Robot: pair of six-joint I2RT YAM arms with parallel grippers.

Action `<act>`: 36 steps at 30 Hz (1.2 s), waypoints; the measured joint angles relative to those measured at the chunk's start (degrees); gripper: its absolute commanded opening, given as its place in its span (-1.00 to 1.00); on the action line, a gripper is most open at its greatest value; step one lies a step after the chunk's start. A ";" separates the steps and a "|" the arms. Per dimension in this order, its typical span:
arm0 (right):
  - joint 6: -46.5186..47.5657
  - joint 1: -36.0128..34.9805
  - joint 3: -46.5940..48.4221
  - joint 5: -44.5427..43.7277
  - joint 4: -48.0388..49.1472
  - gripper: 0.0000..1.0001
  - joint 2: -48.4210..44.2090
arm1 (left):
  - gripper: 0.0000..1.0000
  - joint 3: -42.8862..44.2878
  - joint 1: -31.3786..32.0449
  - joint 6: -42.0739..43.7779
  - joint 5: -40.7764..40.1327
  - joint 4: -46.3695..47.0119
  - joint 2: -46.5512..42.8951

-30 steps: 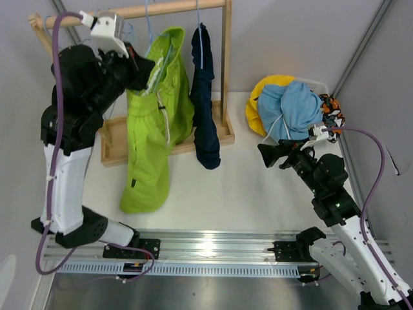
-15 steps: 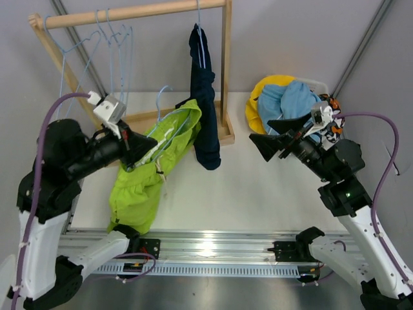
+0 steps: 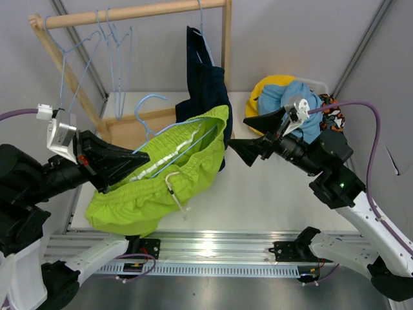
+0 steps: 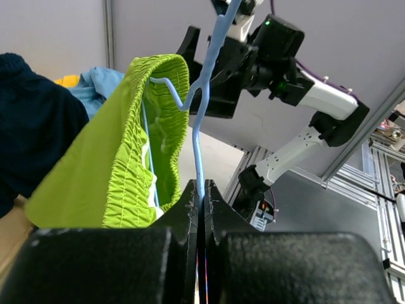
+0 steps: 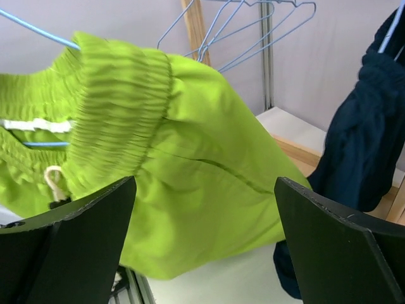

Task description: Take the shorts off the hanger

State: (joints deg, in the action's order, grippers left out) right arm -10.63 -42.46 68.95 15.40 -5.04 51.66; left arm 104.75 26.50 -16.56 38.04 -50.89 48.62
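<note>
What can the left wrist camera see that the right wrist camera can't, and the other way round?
Only the left wrist view: the left gripper shut on the blue hanger, the right arm beyond it, and light blue shorts at left. Only the right wrist view: empty hangers on the wooden rack. Both: the lime green shorts on that hanger, and the navy shorts.

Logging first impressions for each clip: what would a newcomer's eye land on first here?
The lime shorts, spread on a blue hanger above mid-table, which the left gripper pinches shut. The open right gripper points at their waistband from the right. Behind them navy shorts hang from the wooden rack, beside a heap of blue and yellow shorts at back right.
</note>
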 measured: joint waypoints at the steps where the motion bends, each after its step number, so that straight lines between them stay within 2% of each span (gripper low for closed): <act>1: 0.35 -0.57 0.04 -0.61 -0.20 0.99 0.20 | -1.00 0.50 0.09 -0.02 0.11 0.07 0.00; 18: 2.78 -4.24 -0.04 -5.29 0.35 0.99 3.85 | -1.00 5.84 2.56 -1.51 1.25 0.72 -1.90; 19: 2.78 -4.31 -0.07 -5.31 0.68 0.93 4.20 | -1.00 6.03 2.64 -1.53 1.36 0.72 -2.23; 20: 2.78 -4.37 -0.07 -5.35 0.96 0.65 4.44 | -1.00 6.16 2.73 -1.53 1.40 0.72 -2.56; 21: 3.02 -4.46 -0.07 -5.33 1.20 0.15 4.83 | -1.00 6.19 2.75 -1.51 1.36 0.70 -2.89; 22: 3.39 -4.59 -0.07 -5.31 1.49 -0.62 5.18 | -1.00 6.19 2.75 -1.49 1.27 0.63 -3.10; 23: 3.19 -4.70 -0.07 -5.03 1.73 -1.00 5.53 | -1.00 6.19 2.75 -1.44 1.09 0.55 -3.28; 31: 5.07 -4.66 -0.07 -9.88 1.79 -1.00 4.50 | -1.00 5.99 3.02 0.09 -5.16 -1.57 -3.15; 33: 5.64 -2.32 -0.07 -11.47 1.53 -1.00 2.89 | -1.00 5.55 3.10 0.57 -6.86 -2.36 -3.13; 36: 4.94 5.75 -0.02 -10.56 1.44 -1.00 0.31 | -1.00 4.68 3.37 1.22 -8.68 -3.41 -2.47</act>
State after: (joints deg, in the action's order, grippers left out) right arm -5.69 -36.71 68.93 4.84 -3.60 51.96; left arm 109.43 29.87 -15.33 29.36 -54.30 46.15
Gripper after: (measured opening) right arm 0.019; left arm 0.024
